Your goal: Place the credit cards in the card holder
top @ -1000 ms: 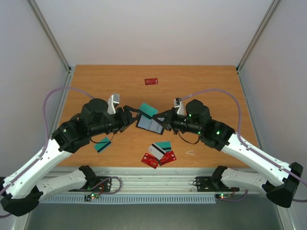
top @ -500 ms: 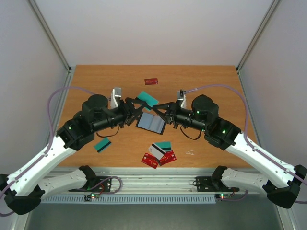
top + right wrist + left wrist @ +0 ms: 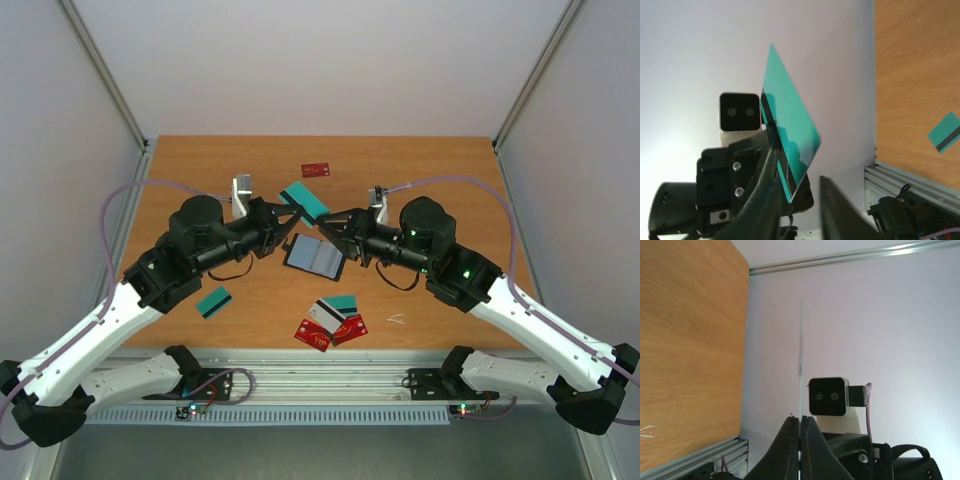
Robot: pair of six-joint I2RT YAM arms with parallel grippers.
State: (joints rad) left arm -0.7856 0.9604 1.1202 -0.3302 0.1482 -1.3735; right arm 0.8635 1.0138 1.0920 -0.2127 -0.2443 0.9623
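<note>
**benchwatcher:** I was standing right by the rig. The left gripper (image 3: 800,430) was clamped tight on a teal card (image 3: 790,140), pinching it by the middle of one long edge up in the air. The right gripper (image 3: 332,220) had its fingers parted a little, right beside one end of the card. From where I stood it wasn't gripping anything.

**yam_fan:** So where was the card holder?

**benchwatcher:** The card holder (image 3: 315,257) lay open on the table (image 3: 450,180), pale inside facing up. It sat just under the two grippers, with the held card hanging at about its 12 o'clock. I couldn't tell whether any card was already tucked in.

**yam_fan:** And the rest?

**benchwatcher:** Plenty left, I'd say. A lone red card (image 3: 316,170) lay further out at the holder's 12 o'clock. A second teal card (image 3: 214,302) sat at roughly 8 o'clock. A heap of cards (image 3: 330,322), red, white and teal, was at 6 o'clock near the table's front edge. None of those were in the holder. My guess is it was early days, with this teal card being sorted out between the arms first.
</note>
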